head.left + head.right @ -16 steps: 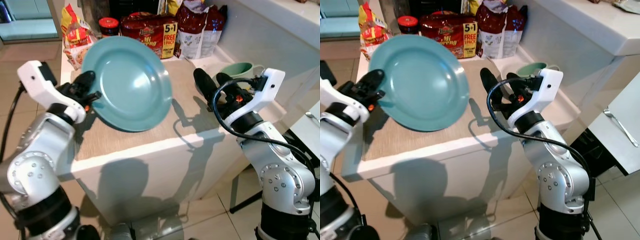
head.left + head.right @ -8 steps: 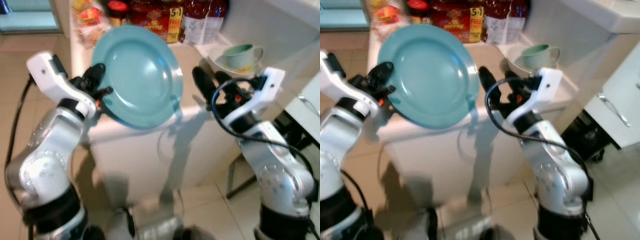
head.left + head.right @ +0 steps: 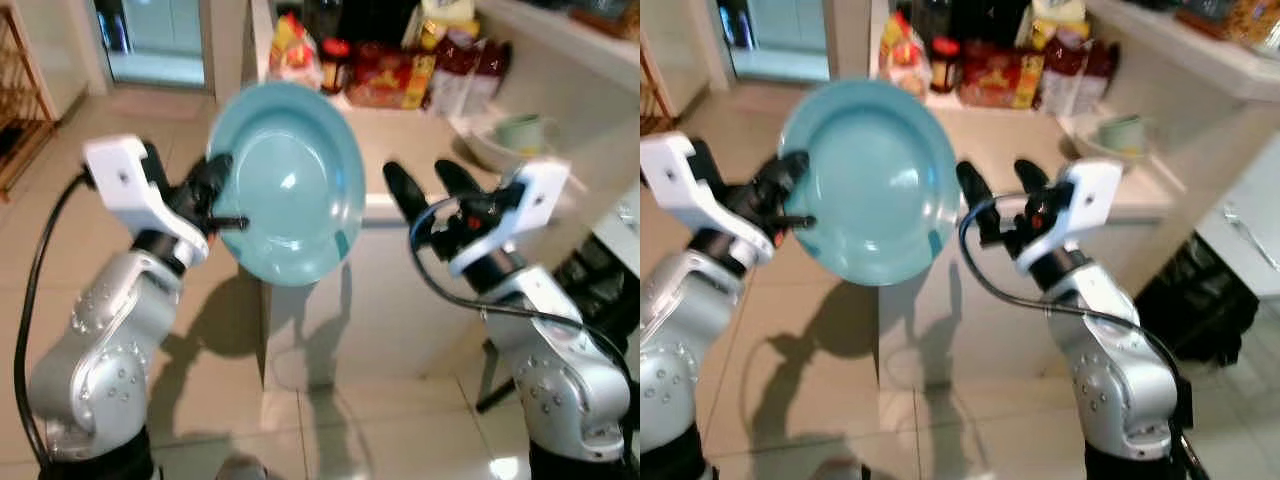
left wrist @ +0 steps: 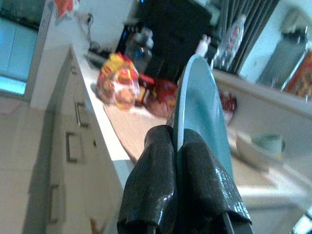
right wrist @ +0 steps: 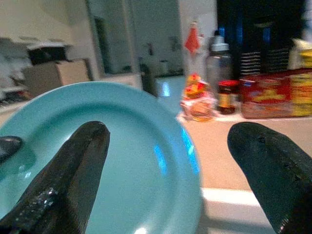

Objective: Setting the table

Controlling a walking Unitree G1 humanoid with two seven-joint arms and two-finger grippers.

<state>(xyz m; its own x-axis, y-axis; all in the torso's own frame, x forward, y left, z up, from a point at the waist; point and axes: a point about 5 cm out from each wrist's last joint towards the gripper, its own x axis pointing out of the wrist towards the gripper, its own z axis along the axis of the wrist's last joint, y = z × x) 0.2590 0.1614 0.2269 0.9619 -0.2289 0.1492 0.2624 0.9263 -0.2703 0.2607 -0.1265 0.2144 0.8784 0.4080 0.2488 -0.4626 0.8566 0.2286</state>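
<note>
The left gripper [image 3: 222,195] is clamped on the rim of the round teal plate [image 3: 290,185], holding it up on edge, clear of the pale wooden counter [image 3: 400,140]; the right gripper [image 3: 428,185] hovers just beside the plate with its fingers spread, gripping nothing; this looks like the carry step, plate lifted and in transit; next the robot likely needs to reach the table, level the plate and lower it flat.

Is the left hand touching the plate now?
Touching. In the left wrist view the left hand has both fingers shut on the rim of the plate, one on each face.
</note>
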